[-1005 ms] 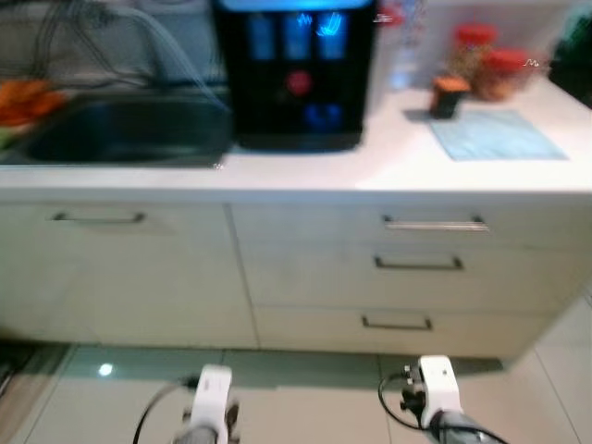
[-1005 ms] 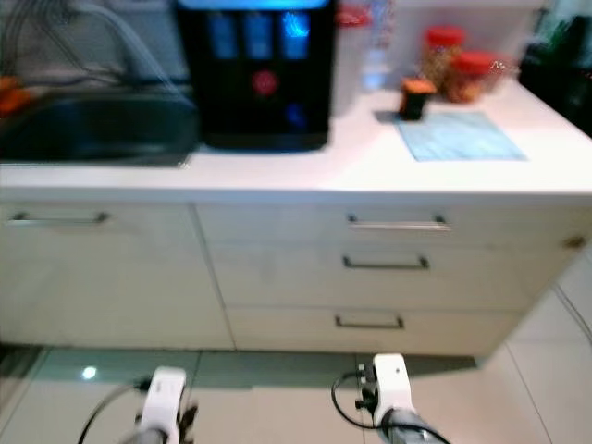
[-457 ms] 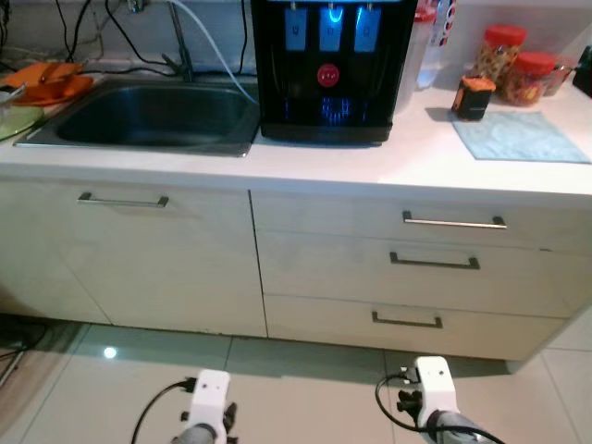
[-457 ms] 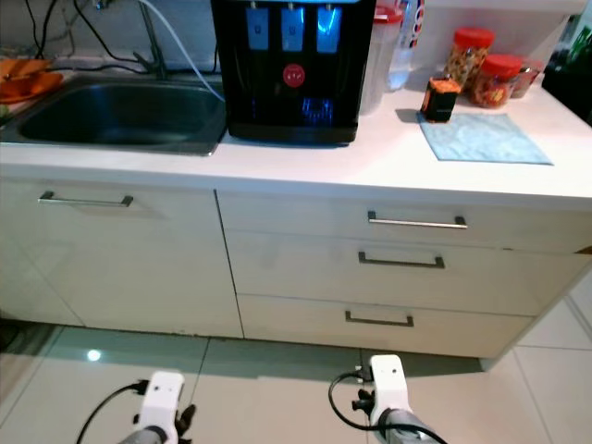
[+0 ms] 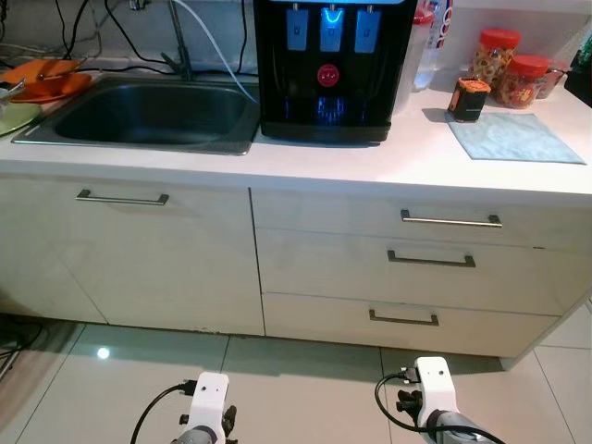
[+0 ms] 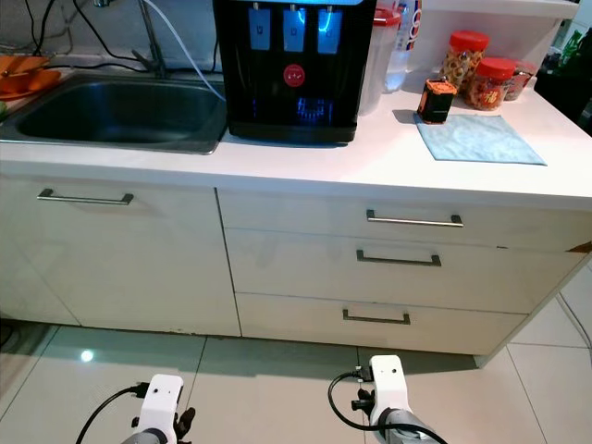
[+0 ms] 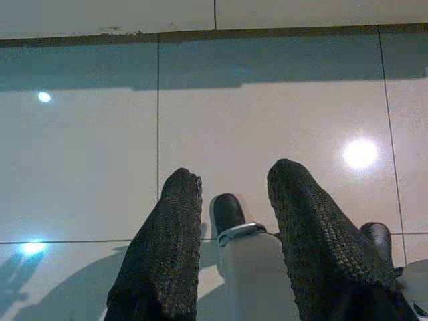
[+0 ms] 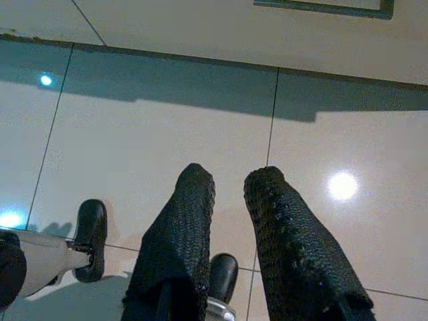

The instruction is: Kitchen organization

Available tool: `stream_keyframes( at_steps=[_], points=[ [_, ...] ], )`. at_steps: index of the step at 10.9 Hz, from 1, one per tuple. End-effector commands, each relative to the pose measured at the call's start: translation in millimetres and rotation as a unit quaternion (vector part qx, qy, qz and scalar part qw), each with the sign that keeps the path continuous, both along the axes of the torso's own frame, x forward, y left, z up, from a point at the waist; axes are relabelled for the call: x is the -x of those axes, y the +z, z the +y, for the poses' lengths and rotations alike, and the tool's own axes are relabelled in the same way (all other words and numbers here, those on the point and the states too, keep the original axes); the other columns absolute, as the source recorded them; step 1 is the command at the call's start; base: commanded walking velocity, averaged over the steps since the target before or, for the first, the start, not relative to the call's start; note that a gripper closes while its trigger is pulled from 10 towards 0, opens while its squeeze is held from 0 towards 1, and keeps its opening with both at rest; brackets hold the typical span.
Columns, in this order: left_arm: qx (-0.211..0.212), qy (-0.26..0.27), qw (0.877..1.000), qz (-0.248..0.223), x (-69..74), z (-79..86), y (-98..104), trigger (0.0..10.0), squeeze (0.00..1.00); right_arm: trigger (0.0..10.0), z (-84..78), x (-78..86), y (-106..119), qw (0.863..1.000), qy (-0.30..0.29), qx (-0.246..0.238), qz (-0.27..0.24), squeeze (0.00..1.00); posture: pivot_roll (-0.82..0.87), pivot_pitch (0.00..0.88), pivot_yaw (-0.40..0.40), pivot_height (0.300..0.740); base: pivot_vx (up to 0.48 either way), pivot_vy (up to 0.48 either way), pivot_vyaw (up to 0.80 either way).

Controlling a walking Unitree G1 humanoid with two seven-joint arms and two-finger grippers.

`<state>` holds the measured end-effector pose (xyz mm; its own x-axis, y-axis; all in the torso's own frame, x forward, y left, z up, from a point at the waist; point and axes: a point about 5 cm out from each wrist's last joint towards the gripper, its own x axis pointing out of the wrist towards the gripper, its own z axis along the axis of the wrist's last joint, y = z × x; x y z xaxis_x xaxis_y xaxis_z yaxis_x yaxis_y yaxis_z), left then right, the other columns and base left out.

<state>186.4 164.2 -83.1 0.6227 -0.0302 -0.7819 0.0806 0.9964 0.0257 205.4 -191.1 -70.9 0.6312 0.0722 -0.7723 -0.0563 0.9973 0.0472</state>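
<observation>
- A kitchen stood ahead: a white worktop over pale cabinets, glossy floor tiles below, and a black water dispenser as the landmark.
- To the dispenser's left lay a steel sink, with orange dishes on the worktop at the sink's far left.
- To the dispenser's right sat a small dark tin with an orange lid, two red-lidded jars behind it, and a pale blue cloth in front of them; a clear jug stood just beside the dispenser.
- Below the dispenser and to its right ran three drawers with bar handles; a cupboard door sat below the sink.
- The left tool hung low over the floor, fingers apart and gripping nothing; the right tool hung likewise, released and empty.
- By my reading the task had not started in earnest: nothing was held, and the likely items (tin, jars, cloth) were well apart from both tools.
- Risks from here: a reach towards the jars could knock the tin or drag the cloth, since they sat close together; the jug could be clipped by an arm swinging in; a raised arm might catch the worktop edge or a handle.
</observation>
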Motion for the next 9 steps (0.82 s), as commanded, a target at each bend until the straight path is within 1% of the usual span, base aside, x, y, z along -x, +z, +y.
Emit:
stream_keyframes(
  at_steps=[1,5,9],
  points=[
    [0.001,0.010,1.000,0.003,1.4,1.2,-0.8,10.0,0.00,10.0,0.5,0.1,-0.2,1.000,0.003,-0.004,0.004,0.00,0.08,0.000,0.007,0.740,0.000,0.277,0.00],
    [0.001,0.011,1.000,0.003,1.6,1.0,-0.9,10.0,0.00,10.0,0.3,0.3,-0.2,1.000,0.006,-0.004,0.005,0.00,0.08,0.000,0.006,0.740,0.000,0.348,0.00],
    [0.002,0.010,1.000,0.004,2.3,0.7,-1.2,10.0,0.00,10.0,0.5,1.2,-0.7,1.000,0.011,-0.003,0.006,0.00,0.08,0.000,0.004,0.740,0.000,0.457,0.00]
  ],
)
